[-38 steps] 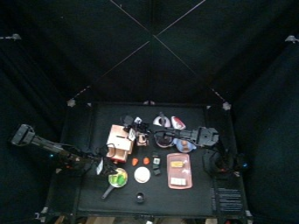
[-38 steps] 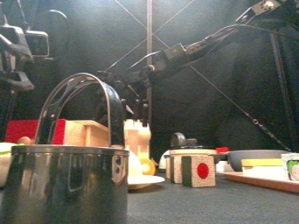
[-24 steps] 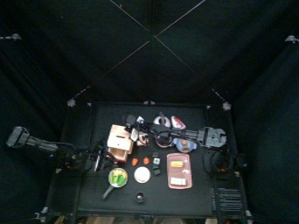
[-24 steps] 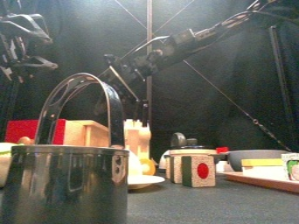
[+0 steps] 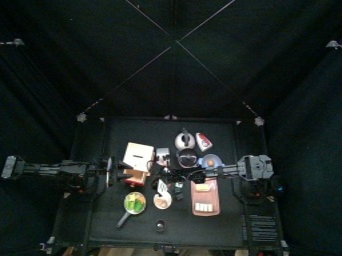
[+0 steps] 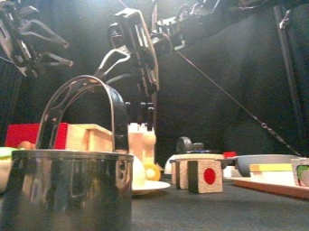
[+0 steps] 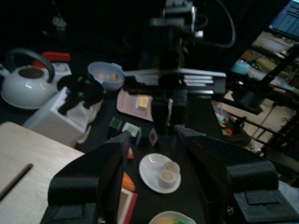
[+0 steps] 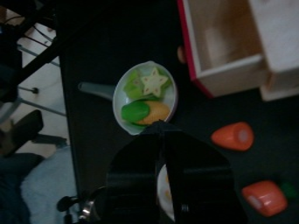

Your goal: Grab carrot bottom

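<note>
The right end effector (image 8: pixel 163 171) hangs over the middle of the worktop (image 8: pixel 122 35). Its jaws stand a narrow slit apart and nothing is seen gripped between them. The left end effector (image 7: pixel 158 140) is held back at the worktop's left side, jaws wide apart and holding nothing.

The carrot (image 8: pixel 233 136) lies free on the worktop, near the right end effector but clear of its jaws. A redder piece (image 8: pixel 267 197) lies close beside it, and a wooden box (image 8: pixel 233 44) is near on the far side.

Containers:
- Green bowl (image 8: pixel 126 109): holds a pale star-shaped piece (image 8: pixel 152 80) and an orange-and-green piece (image 8: pixel 142 112), the two touching.
- White dish (image 7: pixel 160 171): sits directly below the right end effector and holds two small pale round items. Only a sliver of it shows through the slit in the right wrist view.
- Pink tray (image 5: pixel 202 197): sits just right of the dish and carries small items too fine to identify.
- Pot (image 6: pixel 67 194): stands at the front edge with its handle upright. Its contents are hidden.
- Pale bowl (image 7: pixel 107 74): stands beside a white kettle (image 7: pixel 24 83). Its contents are unclear.
</note>
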Motion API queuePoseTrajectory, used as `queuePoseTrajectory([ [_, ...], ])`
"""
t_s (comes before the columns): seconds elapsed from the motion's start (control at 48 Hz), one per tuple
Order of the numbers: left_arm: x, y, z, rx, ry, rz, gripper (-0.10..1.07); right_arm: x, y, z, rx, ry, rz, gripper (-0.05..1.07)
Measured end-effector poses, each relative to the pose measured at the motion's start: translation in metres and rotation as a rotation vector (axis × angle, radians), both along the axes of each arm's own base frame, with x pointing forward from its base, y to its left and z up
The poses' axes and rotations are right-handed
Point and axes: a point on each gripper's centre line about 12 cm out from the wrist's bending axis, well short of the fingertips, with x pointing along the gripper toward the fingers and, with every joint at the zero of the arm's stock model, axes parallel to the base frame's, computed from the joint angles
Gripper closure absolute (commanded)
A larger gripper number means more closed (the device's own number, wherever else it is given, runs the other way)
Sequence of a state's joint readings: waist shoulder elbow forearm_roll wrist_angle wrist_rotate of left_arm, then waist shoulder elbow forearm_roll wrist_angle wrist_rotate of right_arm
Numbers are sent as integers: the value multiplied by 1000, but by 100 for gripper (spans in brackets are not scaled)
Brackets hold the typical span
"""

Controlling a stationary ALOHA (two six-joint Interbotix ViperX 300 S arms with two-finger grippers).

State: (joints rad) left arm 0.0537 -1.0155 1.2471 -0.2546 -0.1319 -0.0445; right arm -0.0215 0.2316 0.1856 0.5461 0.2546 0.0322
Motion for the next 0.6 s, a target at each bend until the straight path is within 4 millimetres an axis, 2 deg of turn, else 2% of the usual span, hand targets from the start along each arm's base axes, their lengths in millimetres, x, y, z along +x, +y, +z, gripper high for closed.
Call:
queuePoseTrajectory([
  [0.104,-5,6,5,27,-26,33,14,-3,6,-7,73,-11,-50,91],
  [0.25,-10,15,-11,33,15,82,14,-5,11,-12,143,-20,-104,90],
  [0.604,-13,21,-20,49,40,114,14,-9,21,-18,325,39,-202,90],
])
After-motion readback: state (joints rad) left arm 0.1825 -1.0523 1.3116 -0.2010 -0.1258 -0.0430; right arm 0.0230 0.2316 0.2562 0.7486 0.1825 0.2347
